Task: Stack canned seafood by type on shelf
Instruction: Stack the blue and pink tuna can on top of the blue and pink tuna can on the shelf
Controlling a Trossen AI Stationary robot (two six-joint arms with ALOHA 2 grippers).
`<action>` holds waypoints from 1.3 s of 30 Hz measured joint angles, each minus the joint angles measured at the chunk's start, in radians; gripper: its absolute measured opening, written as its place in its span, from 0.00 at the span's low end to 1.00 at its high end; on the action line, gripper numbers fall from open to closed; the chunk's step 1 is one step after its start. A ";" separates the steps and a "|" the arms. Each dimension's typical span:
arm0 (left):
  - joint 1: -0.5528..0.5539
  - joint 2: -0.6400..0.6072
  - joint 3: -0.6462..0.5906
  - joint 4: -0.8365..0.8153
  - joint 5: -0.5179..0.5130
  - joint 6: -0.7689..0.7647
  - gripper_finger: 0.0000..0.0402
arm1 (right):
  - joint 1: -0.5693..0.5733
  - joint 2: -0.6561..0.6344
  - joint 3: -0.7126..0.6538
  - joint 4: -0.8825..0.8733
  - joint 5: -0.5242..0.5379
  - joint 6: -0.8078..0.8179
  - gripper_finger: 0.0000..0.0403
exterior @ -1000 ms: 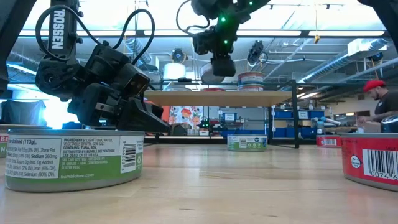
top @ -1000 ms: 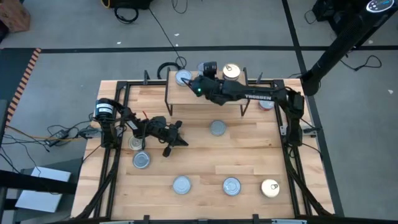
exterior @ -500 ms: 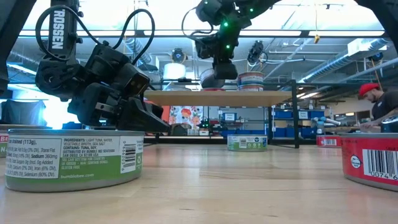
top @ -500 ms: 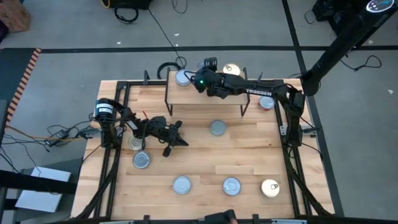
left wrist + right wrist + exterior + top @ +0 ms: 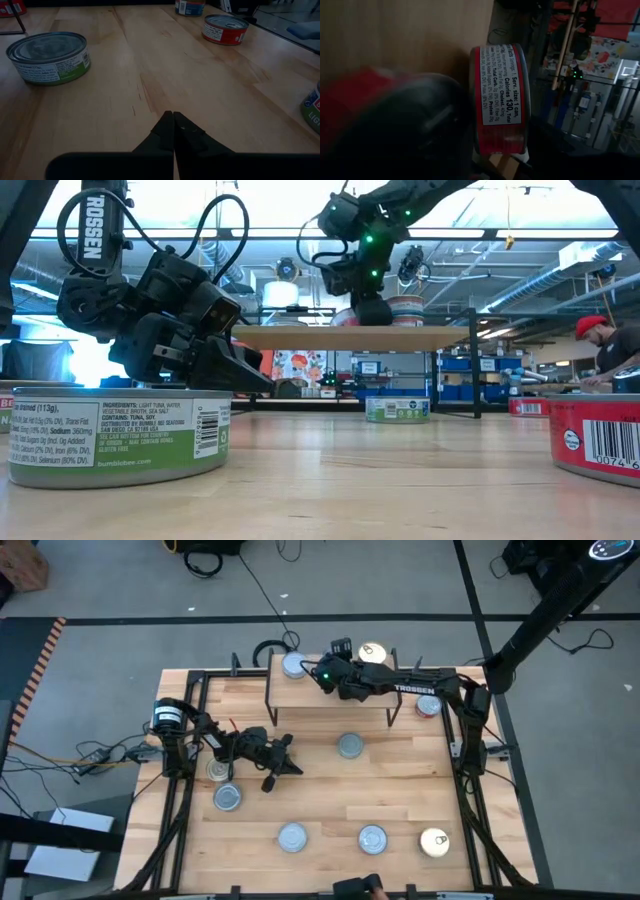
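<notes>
Right gripper [image 5: 332, 673]: over the shelf [image 5: 300, 692], at 12 o'clock on the surface [image 5: 320, 785]; fingers pinching a red-labelled tin [image 5: 501, 97].
Left gripper [image 5: 173, 131]: waiting low at 9 o'clock, fingers pressed together, holding nothing.
Risk: let go off-centre, the tin could slide on smooth wood, knock the silver tin [image 5: 294, 665] or roll off the back edge.
Materials: flat round metal tins, glossy paper labels; pale wood board on thin black wire legs.
Other tins: scattered from 3 to 9 o'clock.
</notes>
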 joint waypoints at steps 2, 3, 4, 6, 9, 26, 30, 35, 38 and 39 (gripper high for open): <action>0.000 0.000 0.000 0.000 0.000 0.000 0.00 | 0.001 -0.001 -0.007 0.008 0.001 0.002 0.42; 0.000 0.000 0.000 0.000 0.000 0.000 0.00 | 0.000 -0.001 -0.007 0.011 0.005 0.004 0.44; 0.000 0.000 0.000 0.000 0.000 0.000 0.00 | 0.000 -0.001 -0.008 0.017 0.007 0.003 0.45; 0.000 0.000 0.000 0.000 0.000 0.000 0.00 | 0.000 -0.001 -0.009 0.042 0.009 -0.018 0.45; 0.000 0.000 0.000 0.000 0.000 0.000 0.00 | 0.005 0.001 -0.009 0.092 0.039 -0.070 0.41; -0.003 0.000 0.000 -0.003 0.000 0.000 0.00 | 0.106 -0.107 -0.009 -0.078 0.069 0.174 0.37; -0.007 0.000 0.000 -0.002 0.000 0.000 0.00 | 0.103 -0.109 -0.026 -0.090 0.065 0.191 0.37; -0.011 0.000 0.000 -0.002 0.000 0.000 0.00 | 0.104 -0.108 -0.092 -0.084 0.066 0.193 0.37; -0.011 0.000 0.000 -0.002 0.000 0.001 0.00 | 0.105 -0.108 -0.129 -0.063 0.068 0.189 0.37; -0.011 0.000 0.000 -0.002 0.000 0.001 0.00 | 0.105 -0.108 -0.135 -0.053 0.069 0.187 0.38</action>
